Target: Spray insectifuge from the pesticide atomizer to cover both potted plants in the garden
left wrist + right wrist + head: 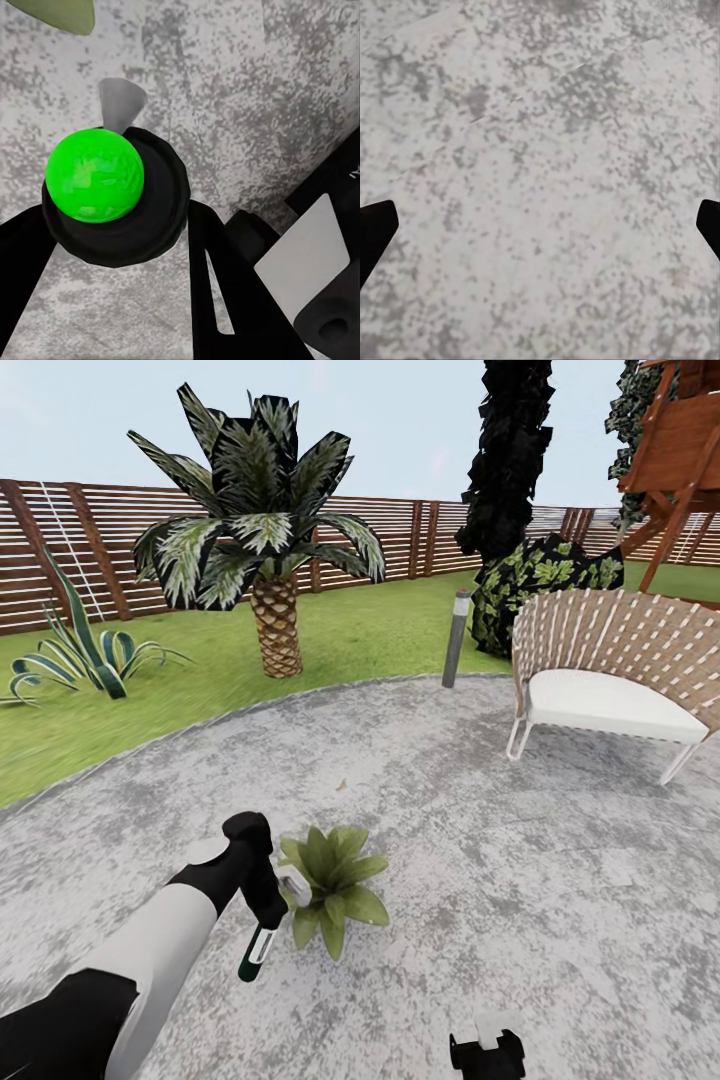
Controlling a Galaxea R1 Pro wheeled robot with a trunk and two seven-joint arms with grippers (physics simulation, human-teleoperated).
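My left gripper (266,918) is shut on the pesticide atomizer (254,957), a slim dark green bottle that hangs tilted just above the stone patio (480,840). Just beside it is a potted plant (335,880), a low rosette of broad green leaves; its pot is hidden under them. In the left wrist view the atomizer (112,199) appears end-on as a black round body with a bright green ball, held between the black fingers (225,300), and a leaf tip (60,11) shows beyond it. My right gripper (487,1050) hovers open over bare patio stone (540,180). The second potted plant is out of view.
A wicker chair (610,670) with a white cushion stands at the patio's right. A grey bollard lamp (456,638) marks the far patio edge. On the lawn (380,630) are a palm (272,610) and a spiky plant (80,650). A slatted fence (100,540) closes the yard.
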